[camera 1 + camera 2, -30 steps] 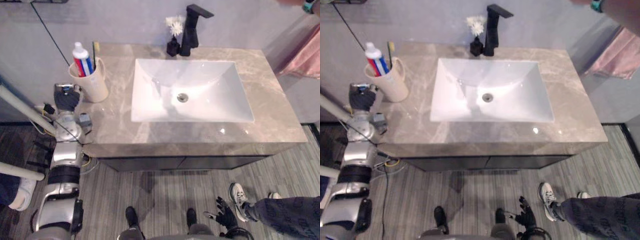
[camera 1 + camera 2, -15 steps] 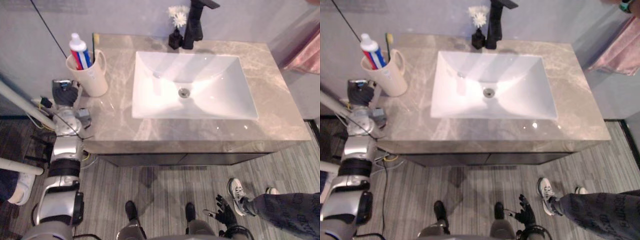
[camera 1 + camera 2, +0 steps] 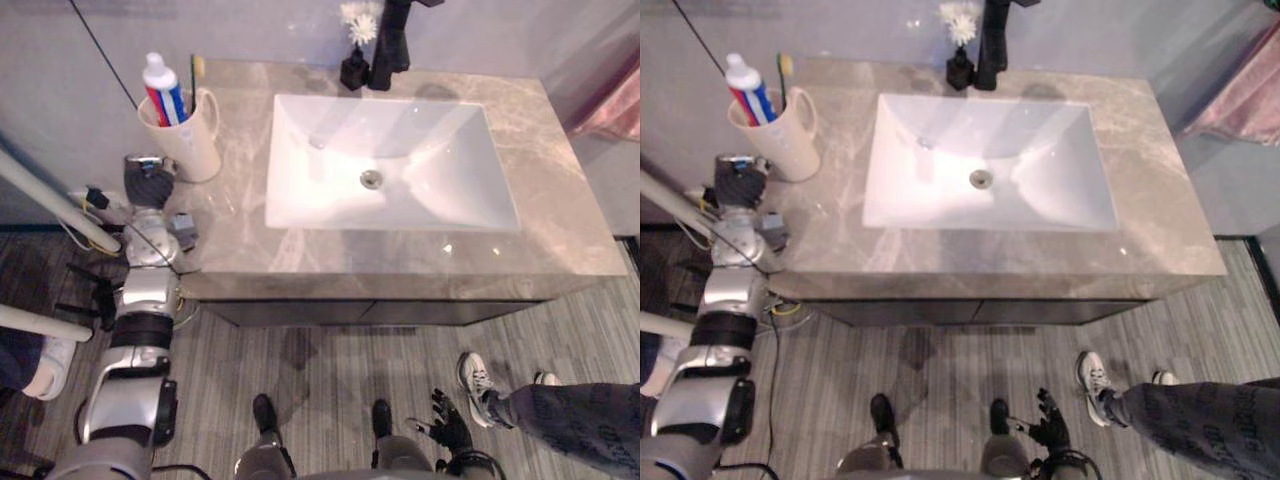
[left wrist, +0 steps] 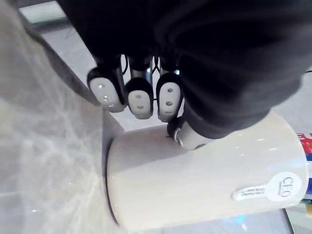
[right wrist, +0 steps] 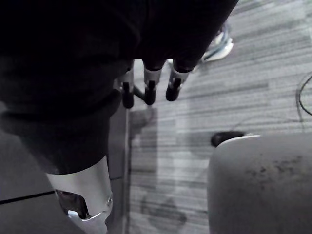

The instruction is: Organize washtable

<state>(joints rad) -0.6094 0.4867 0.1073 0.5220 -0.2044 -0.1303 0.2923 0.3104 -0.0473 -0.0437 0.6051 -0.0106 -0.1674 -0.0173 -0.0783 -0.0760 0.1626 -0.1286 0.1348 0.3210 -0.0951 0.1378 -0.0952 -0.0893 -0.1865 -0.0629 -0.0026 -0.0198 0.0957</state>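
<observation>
Left hand (image 3: pixel 148 182): at the left edge of the grey marble-patterned countertop (image 3: pixel 560 200), fingers (image 4: pixel 139 100) curled closed, holding nothing.
Cream ceramic cup with handle (image 3: pixel 190 148): upright on the countertop, just past the left hand's fingertips. It holds a red, white and blue toothpaste tube (image 3: pixel 165 95) and a toothbrush (image 3: pixel 786 68).
White rectangular basin (image 3: pixel 440 170): to that hand's right.
Black faucet (image 3: pixel 390 50) and small black vase (image 3: pixel 354 70): behind the basin, well apart from the hand.
Right hand (image 3: pixel 447 432): low over the striped grey floor (image 3: pixel 330 370), fingers straight and spread, empty.
</observation>
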